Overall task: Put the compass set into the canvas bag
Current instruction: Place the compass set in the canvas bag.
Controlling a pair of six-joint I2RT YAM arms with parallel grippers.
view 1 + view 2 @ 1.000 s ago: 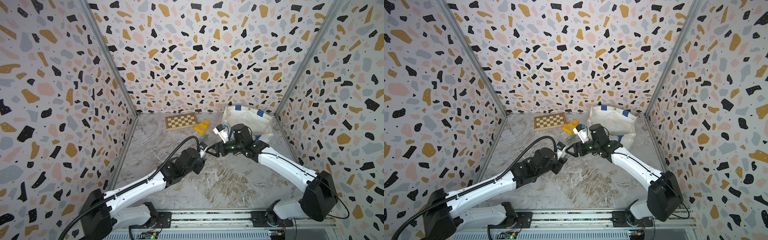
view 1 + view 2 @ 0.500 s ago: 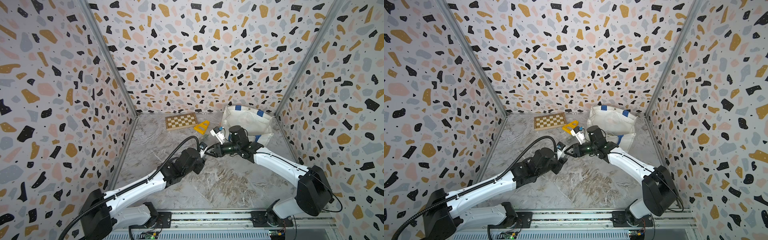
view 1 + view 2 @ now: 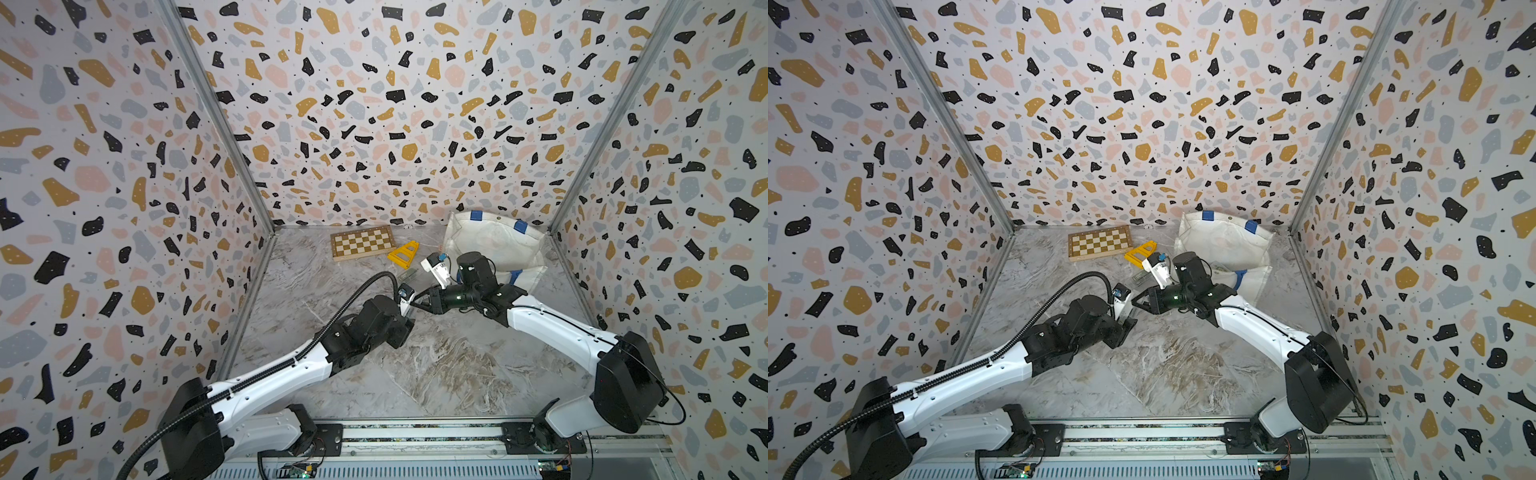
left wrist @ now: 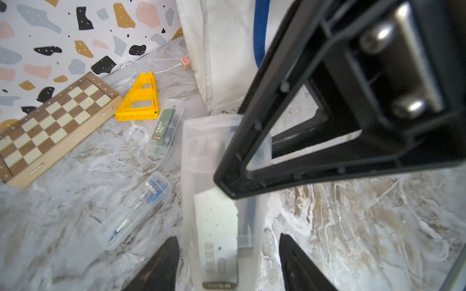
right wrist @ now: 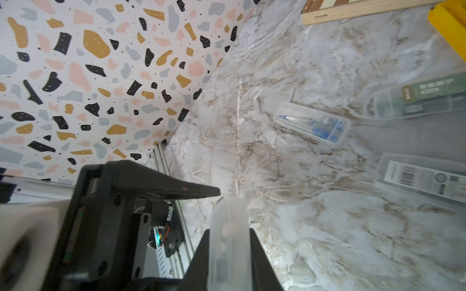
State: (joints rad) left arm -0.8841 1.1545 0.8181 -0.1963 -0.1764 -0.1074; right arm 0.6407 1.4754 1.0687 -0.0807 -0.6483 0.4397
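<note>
The right end effector (image 5: 228,252) is clenched on the far end of the compass set (image 4: 216,206), held over the tabletop (image 3: 436,374). The left end effector (image 4: 228,239) stands released on either side of it. The case's long axis runs along the left arm's reach. In a top view the canvas bag (image 3: 494,245) lies at 2 o'clock from the grip — the right arm is nearer — with open room between.

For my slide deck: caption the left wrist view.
Right gripper clamps the clear compass case, flanked by the open left gripper, canvas bag beyond.
</note>
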